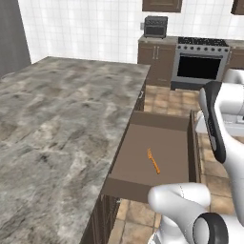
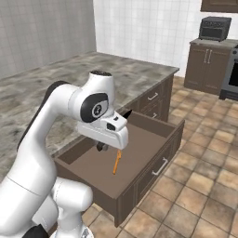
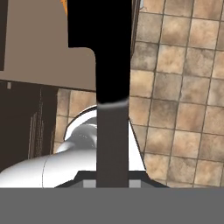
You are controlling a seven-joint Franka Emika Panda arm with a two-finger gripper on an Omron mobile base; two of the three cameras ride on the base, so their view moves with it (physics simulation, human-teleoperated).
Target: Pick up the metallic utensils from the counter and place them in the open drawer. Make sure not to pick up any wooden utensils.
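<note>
The end effector [image 2: 100, 147] is hovering over the open drawer [image 2: 153, 169], clenching the black knife [image 3: 101, 48]. The orange fork [image 1: 153, 161] is already lying inside. Next: lowering and releasing the knife beside it.

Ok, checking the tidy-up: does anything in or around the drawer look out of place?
Nothing stands out. The orange fork lies flat inside the open drawer, and the end effector holds the black knife above it.

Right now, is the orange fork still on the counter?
No: the orange fork lies on the floor of the open drawer, off the counter.
</note>
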